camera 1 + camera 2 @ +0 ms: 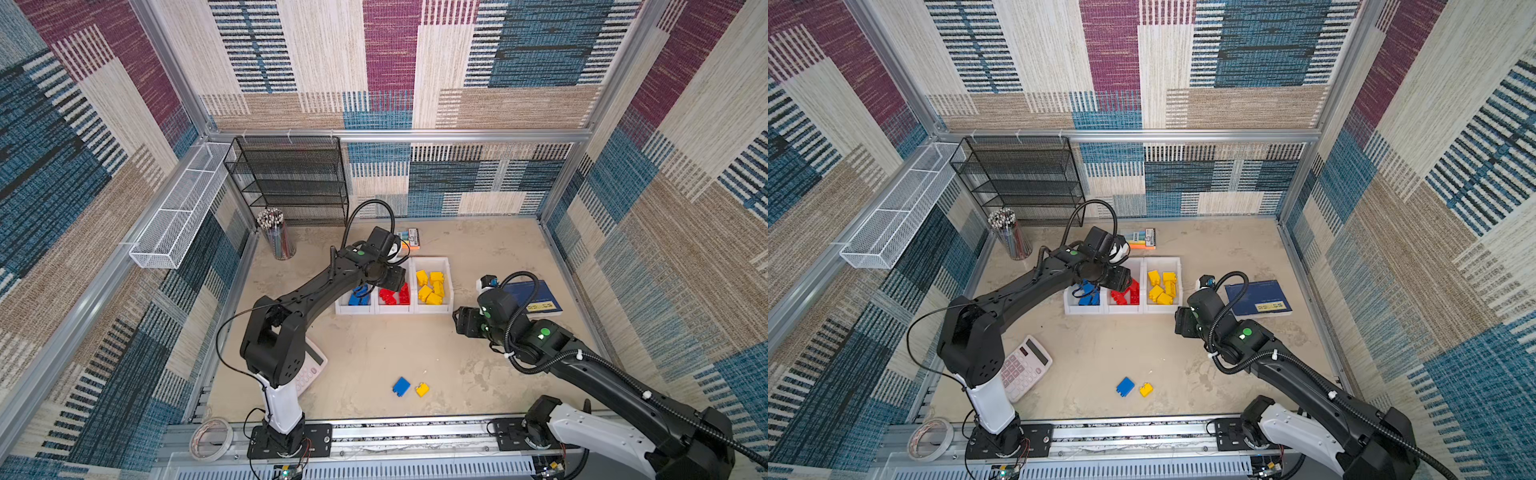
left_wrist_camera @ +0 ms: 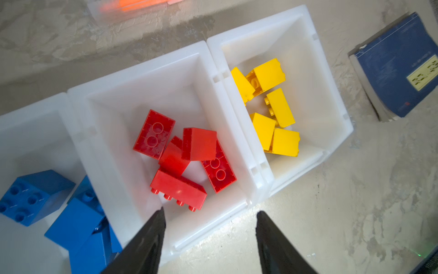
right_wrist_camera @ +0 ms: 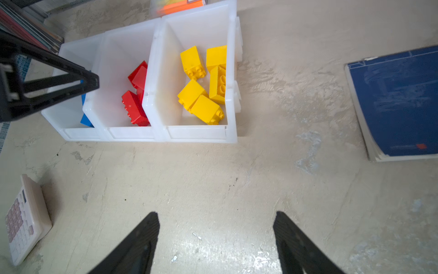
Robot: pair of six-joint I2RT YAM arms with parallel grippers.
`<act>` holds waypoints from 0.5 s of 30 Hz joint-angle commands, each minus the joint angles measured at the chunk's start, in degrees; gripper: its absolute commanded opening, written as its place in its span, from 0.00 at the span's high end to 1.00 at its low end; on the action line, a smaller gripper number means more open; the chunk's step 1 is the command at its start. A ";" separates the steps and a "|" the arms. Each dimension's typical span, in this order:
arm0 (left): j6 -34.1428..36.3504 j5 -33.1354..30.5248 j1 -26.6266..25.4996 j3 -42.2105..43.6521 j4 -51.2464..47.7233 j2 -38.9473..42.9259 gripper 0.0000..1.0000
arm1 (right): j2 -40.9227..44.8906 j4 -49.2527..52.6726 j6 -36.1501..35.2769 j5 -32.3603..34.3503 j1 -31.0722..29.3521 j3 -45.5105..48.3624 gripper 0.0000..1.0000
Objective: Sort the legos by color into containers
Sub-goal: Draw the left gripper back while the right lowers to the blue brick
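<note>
At the front of the table (image 1: 365,349) lie a blue lego (image 1: 401,386) and a yellow lego (image 1: 422,389), outside the containers (image 1: 432,310); probably light, hard and slick, best pinched across flat sides. Left gripper (image 2: 211,211) and right gripper (image 3: 215,213) gape empty

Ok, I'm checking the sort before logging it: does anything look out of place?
Yes. A blue brick and a yellow brick lie side by side on the table near its front edge, outside the bins. Inside the bins, the colours are not mixed.
</note>
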State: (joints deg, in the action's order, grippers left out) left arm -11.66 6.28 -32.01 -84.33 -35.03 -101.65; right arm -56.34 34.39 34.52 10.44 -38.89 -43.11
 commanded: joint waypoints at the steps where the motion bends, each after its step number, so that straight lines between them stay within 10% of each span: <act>1: -2.84 -0.40 1.62 5.09 3.18 5.74 0.36 | -1.23 -3.26 -0.86 -5.02 -1.12 1.25 0.25; 15: -9.26 -3.37 8.86 27.52 3.03 28.75 0.35 | -21.83 -7.12 -0.46 -7.63 -27.24 -3.47 0.23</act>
State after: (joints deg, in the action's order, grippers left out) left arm -18.22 4.51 -23.66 -58.76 -31.99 -75.33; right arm -75.22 29.06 35.27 3.81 -64.07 -44.84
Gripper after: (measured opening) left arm 0.648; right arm 0.771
